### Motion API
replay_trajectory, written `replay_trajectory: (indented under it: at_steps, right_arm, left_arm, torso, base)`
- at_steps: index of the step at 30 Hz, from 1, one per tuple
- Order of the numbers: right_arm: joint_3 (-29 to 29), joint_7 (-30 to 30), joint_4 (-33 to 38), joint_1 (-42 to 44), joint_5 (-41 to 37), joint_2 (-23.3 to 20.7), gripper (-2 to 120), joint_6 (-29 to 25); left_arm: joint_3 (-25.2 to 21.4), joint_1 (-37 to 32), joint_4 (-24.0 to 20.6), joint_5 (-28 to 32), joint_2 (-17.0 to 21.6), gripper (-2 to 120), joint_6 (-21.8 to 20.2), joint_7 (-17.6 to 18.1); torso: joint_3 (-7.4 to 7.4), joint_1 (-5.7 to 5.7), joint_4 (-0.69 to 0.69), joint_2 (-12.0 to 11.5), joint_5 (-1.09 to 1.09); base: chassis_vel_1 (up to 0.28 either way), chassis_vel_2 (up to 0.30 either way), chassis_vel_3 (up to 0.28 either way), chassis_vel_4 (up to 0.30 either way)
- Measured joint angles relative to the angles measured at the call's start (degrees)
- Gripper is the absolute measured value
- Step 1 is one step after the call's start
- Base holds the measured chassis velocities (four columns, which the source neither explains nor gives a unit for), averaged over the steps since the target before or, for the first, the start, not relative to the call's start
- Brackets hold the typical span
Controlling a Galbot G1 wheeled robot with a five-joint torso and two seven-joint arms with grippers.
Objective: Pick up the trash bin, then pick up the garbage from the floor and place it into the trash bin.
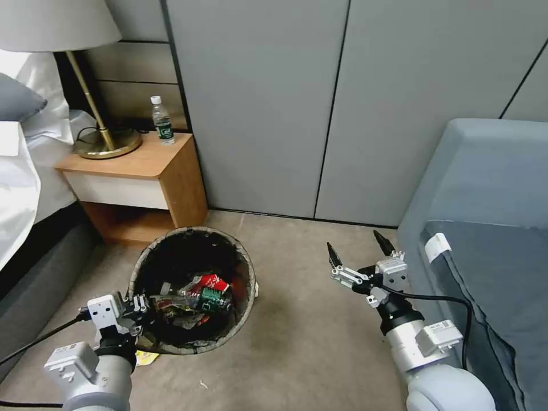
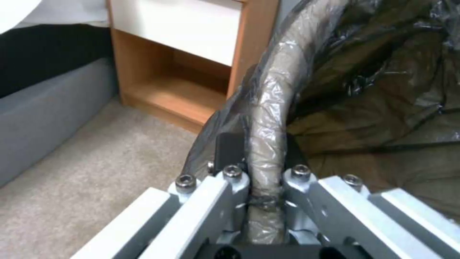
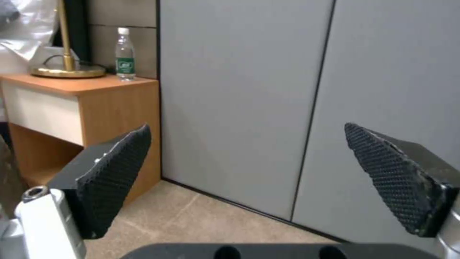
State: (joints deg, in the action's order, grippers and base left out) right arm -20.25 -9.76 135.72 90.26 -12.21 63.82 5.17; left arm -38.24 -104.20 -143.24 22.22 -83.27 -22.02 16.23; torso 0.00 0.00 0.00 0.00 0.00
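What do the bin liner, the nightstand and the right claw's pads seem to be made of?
Bin liner: thin dark plastic film, glossy and crinkled, wrapped over the trash bin's rim.
Nightstand: wood or wood-look laminate, matte orange-brown, with a white drawer front.
Right claw pads: probably black rubber, with a dotted grip texture.

Open carpet floor between the trash bin and the sofa — the right tool hangs there, fingers spread, nothing between them. Grey wall panels close off the back. The bedside table stands just behind the bin, the bed hems the left. Left tool is clamped on the bin rim — garbage fills the bin bottom.
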Motion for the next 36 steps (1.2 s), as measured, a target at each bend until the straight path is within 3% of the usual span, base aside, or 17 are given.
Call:
replay_trajectory:
  at_steps: [36]
  right_arm:
    - [-0.2, -0.4, -0.4, -0.7, -0.8, -0.3, 100, 0.4]
  left_arm:
    - [-0.1, -0.1, 0.0, 0.0, -0.4, 3, 0.0, 0.1]
  torso:
    - [0.0, 0.0, 0.0, 0.0, 0.0]
  base:
    - [0.032, 0.031, 0.035, 0.031]
